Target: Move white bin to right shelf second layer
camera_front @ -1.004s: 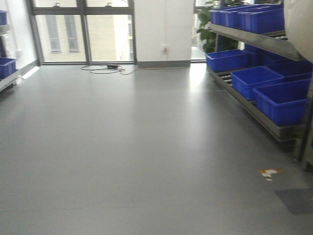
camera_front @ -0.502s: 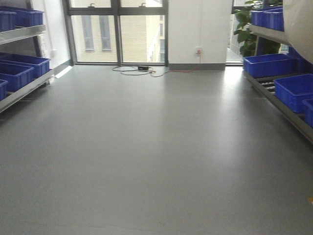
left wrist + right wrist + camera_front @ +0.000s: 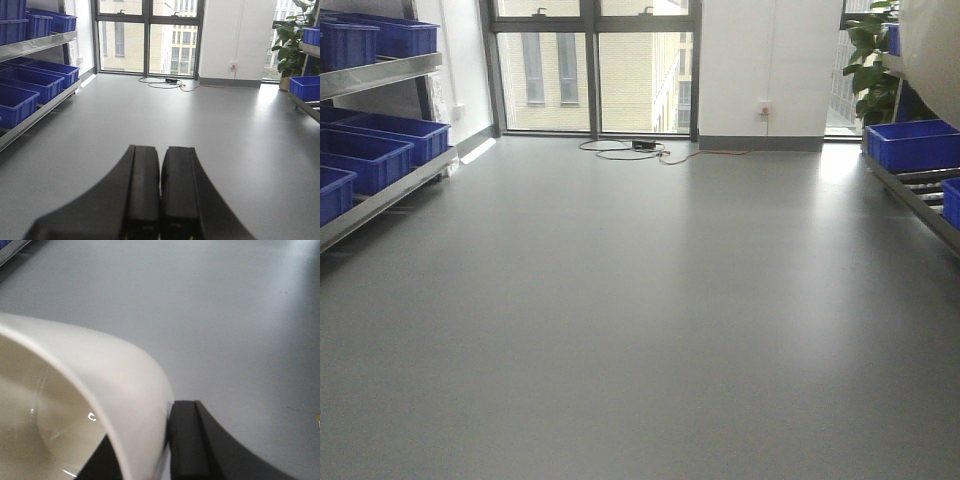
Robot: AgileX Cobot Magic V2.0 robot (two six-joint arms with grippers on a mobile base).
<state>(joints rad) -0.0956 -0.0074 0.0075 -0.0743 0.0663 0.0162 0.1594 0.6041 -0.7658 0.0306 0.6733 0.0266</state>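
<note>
The white bin (image 3: 115, 375) fills the lower left of the right wrist view, mouth toward the camera. My right gripper (image 3: 145, 425) is shut on its wall, one finger (image 3: 187, 440) outside and the other inside. The bin's rounded side (image 3: 932, 50) also shows in the front view's top right corner. My left gripper (image 3: 161, 150) is shut on nothing, above the floor. The right shelf (image 3: 918, 195) sits at the right edge. Its lower level shows rollers. The second layer's steel rail (image 3: 310, 48) shows in the left wrist view with a blue crate (image 3: 312, 35) on it.
A left shelf (image 3: 380, 195) holds several blue crates (image 3: 365, 155). More blue crates (image 3: 915, 145) sit on the right shelf's lower level. Cables (image 3: 630, 150) lie on the grey floor by the windows. A potted plant (image 3: 872, 65) stands at the far right.
The front view has swung left: the right shelf slid to the right edge and the left shelf came into view. The bin stays in the top right corner.
</note>
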